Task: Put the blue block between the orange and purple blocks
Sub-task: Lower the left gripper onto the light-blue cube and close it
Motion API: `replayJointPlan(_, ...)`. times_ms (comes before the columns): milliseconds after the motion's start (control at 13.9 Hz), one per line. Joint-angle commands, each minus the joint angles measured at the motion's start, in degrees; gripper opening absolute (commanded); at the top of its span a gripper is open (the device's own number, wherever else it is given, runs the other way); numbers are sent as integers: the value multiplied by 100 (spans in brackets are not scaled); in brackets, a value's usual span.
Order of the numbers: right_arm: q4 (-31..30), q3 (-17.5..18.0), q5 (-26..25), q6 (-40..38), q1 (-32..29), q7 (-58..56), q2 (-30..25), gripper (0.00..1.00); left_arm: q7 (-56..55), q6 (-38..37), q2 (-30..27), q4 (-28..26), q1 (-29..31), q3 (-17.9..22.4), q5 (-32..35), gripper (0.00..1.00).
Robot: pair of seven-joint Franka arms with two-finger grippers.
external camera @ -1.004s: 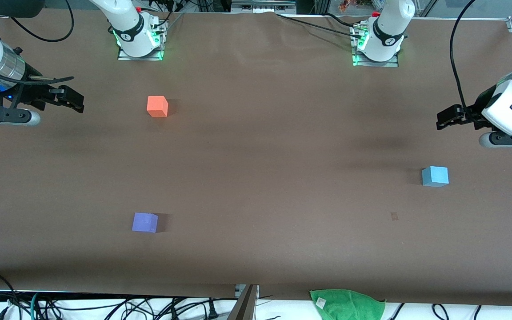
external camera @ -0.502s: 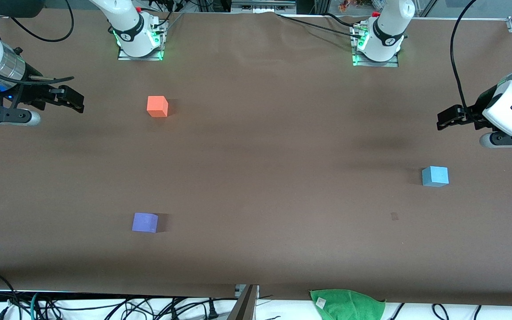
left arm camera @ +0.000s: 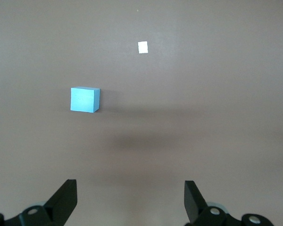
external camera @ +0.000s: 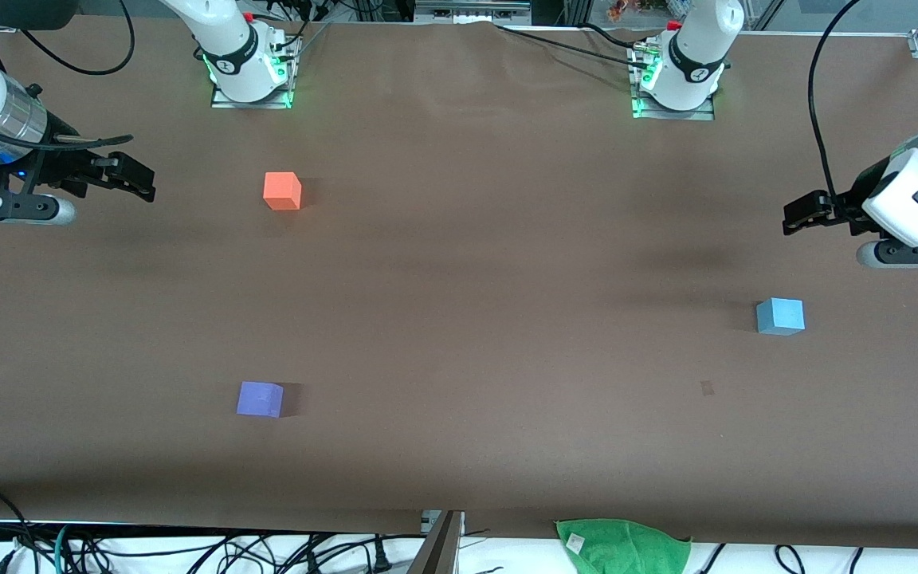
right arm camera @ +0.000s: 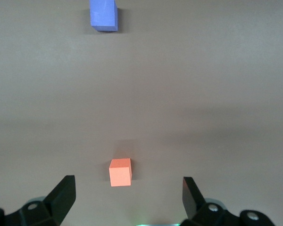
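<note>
The light blue block [external camera: 780,316] sits on the brown table toward the left arm's end; it also shows in the left wrist view [left arm camera: 85,100]. The orange block [external camera: 282,191] sits near the right arm's base, and the purple block [external camera: 260,399] lies nearer the front camera than it. Both show in the right wrist view, orange [right arm camera: 120,172] and purple [right arm camera: 104,15]. My left gripper [external camera: 798,215] [left arm camera: 130,188] is open and empty over bare table, apart from the blue block. My right gripper [external camera: 139,182] [right arm camera: 128,186] is open and empty over the table's right-arm end, beside the orange block.
A green cloth [external camera: 622,546] lies at the table's near edge. A small patch [external camera: 707,387] marks the table near the blue block and looks white in the left wrist view [left arm camera: 142,47]. The arm bases [external camera: 252,72] [external camera: 674,80] stand along the table edge farthest from the front camera.
Both grippers have shifted only slightly. The three blocks have not moved.
</note>
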Motion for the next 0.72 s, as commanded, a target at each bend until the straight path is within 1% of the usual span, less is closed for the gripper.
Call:
replayJointPlan(0, 110, 24, 103, -110, -59, -6, 31, 100, 184, 366, 404, 75, 224, -8, 134, 100)
replayJointPlan(143, 110, 33, 103, -110, -50, -6, 31, 100, 437, 682, 781, 5, 531, -8, 143, 100)
replayJointPlan(215, 110, 24, 103, -110, -50, -6, 31, 100, 587, 971, 940, -144, 689, -8, 143, 100)
replayJointPlan(359, 110, 33, 103, -110, -50, -6, 31, 100, 676, 1551, 1099, -626, 936, -8, 143, 100)
replayJointPlan(502, 110, 33, 103, -110, -50, -6, 31, 100, 1114, 2411, 1292, -1092, 1164, -8, 379, 100)
replayJointPlan(646, 110, 24, 103, -110, -50, -6, 31, 100, 1518, 3159, 1468, -1453, 1349, -17, 398, 100)
